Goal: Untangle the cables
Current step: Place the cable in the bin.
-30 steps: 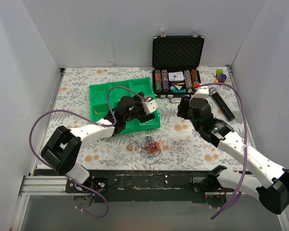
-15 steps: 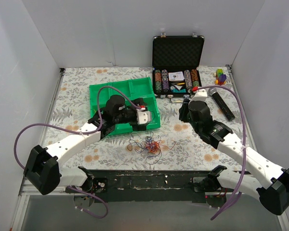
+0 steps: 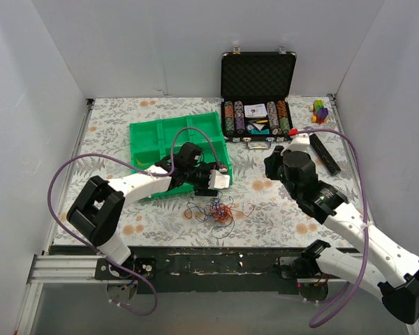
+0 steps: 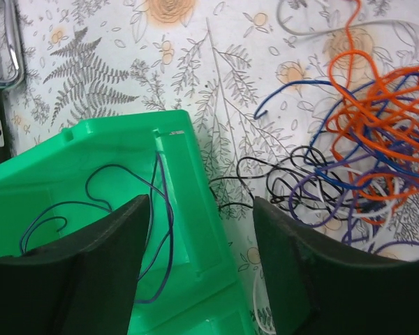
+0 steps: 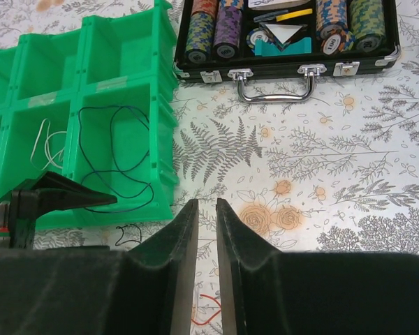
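The cables [image 3: 216, 209] lie in a tangle of orange, blue, black, purple and white wires on the flowered table, just in front of the green bin [image 3: 153, 136]. In the left wrist view the tangle [image 4: 370, 132] spreads at the upper right. My left gripper [image 3: 213, 179] hangs open over the bin's near right corner [image 4: 188, 181], with nothing between its fingers [image 4: 293, 279]. One blue cable [image 4: 157, 230] lies in that compartment. My right gripper [image 3: 269, 166] hovers right of the bin, its jaws [image 5: 207, 209] a narrow slit apart and empty. A red wire [image 5: 211, 315] shows below them.
An open black case of poker chips [image 3: 258, 77] stands at the back, its handle [image 5: 276, 87] facing me. A black microphone [image 3: 325, 150] and a small coloured toy [image 3: 320, 109] lie at the right. Another bin compartment holds a white wire [image 5: 45, 143].
My left gripper has come toward me, from over the bin to its near right corner. The right gripper's jaws have closed down to a narrow gap.
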### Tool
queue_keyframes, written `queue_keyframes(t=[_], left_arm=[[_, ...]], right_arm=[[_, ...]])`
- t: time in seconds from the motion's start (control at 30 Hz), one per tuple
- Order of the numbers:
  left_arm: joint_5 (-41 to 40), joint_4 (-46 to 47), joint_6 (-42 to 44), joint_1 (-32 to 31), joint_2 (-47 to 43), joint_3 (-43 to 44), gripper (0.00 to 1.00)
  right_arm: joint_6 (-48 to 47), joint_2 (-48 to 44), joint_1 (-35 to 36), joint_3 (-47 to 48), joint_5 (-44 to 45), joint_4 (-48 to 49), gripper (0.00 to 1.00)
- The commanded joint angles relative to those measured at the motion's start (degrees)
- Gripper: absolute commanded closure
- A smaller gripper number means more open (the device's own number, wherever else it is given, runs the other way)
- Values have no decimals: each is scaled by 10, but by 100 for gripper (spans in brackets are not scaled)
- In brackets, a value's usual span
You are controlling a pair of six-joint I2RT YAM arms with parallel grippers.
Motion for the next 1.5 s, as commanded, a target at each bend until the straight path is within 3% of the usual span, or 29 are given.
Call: queue_keyframes(t=[0.0, 0.13, 0.53, 0.7, 0.93, 1.13, 1.47], left_arm=[[-12, 57, 6, 1, 2, 28, 48], [-22, 75, -8, 2, 8, 30, 61], [-37, 81, 4, 7, 8, 12, 75], [-50, 92, 4, 12, 17, 12, 75], [-108, 224, -60, 24, 39, 8, 96], [-147, 270, -86, 31, 59, 5, 100], [-210, 245, -111, 29, 117, 48, 100]], right_arm=[[13, -32, -1, -18, -7, 12, 78], [8, -39, -1, -20, -6, 7, 80], [-3, -33, -1, -3, -2, 2, 90], [-5, -33, -1, 4, 1, 2, 92], [-3, -32, -1, 0, 0, 6, 94], [-6, -33, -1, -3, 2, 13, 94], [-6, -31, -1, -10, -4, 18, 94]])
